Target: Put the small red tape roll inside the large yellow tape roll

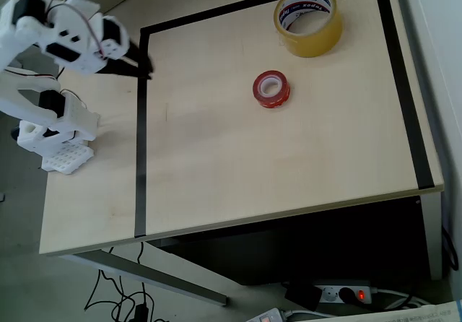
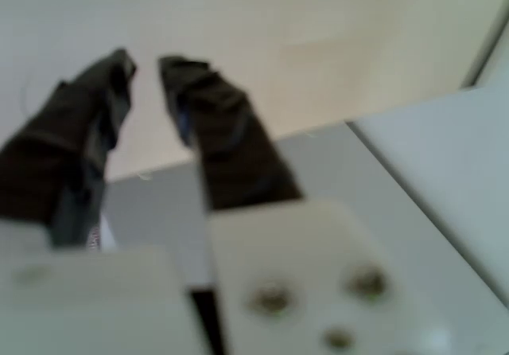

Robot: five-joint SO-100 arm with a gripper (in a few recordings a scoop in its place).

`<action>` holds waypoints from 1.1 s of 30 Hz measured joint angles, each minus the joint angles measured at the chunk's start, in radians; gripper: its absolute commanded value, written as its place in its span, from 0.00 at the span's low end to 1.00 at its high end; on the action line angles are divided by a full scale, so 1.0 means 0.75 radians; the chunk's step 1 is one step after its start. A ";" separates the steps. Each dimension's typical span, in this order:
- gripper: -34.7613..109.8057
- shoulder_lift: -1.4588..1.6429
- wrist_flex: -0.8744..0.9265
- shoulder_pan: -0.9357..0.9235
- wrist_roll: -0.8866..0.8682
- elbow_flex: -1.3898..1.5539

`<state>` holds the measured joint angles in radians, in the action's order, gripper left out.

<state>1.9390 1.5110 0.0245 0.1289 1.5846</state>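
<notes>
Red tape roll (image 1: 271,89): lies flat on the wooden table (image 1: 238,170), hole up, just below and to the left of the yellow tape roll in the overhead view, a clear gap between them.
Yellow tape roll (image 1: 308,20): lies flat near the table's far right corner, inside the black tape border (image 1: 141,134); printed white core faces up.
What the yellow roll holds: nothing; bare table shows through its hole.
Gripper (image 1: 142,63): well to the left of the yellow roll, at the border's top left corner. In the wrist view its dark fingers (image 2: 227,132) stand a little apart with a narrow gap at the tips, nothing between them.
Handling, red roll: probably light and stiff, a glossy side that may slip under the fingers; it should not crush.
Where to hold: likely one finger down the hole and one outside, pinching the ring wall, or across the outer width if the jaws spread that far.
Fit: the red roll looks about half the yellow one's width, so it should drop in with room to spare.
</notes>
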 measured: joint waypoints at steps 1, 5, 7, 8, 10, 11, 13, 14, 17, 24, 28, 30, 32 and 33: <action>0.38 -0.076 0.004 -0.004 0.004 -0.072; 0.44 -0.335 0.004 -0.006 0.018 -0.278; 0.45 -0.436 0.004 -0.002 0.018 -0.337; 0.46 -0.475 0.000 -0.002 0.018 -0.356; 0.48 -0.532 -0.006 -0.002 0.018 -0.387; 0.48 -0.556 -0.014 -0.002 0.018 -0.397; 0.50 -0.591 -0.020 -0.002 0.018 -0.405; 0.51 -0.605 -0.025 -0.004 0.018 -0.405; 0.51 -0.638 -0.045 -0.004 0.018 -0.405; 0.50 -0.794 -0.147 -0.008 0.018 -0.405; 0.47 -0.906 -0.184 -0.031 0.018 -0.411; 0.47 -0.986 -0.186 -0.025 0.016 -0.434; 0.47 -1.068 -0.184 -0.018 0.016 -0.481; 0.46 -1.107 -0.178 -0.018 0.016 -0.511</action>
<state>1.1091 1.3775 0.0107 0.1411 1.2011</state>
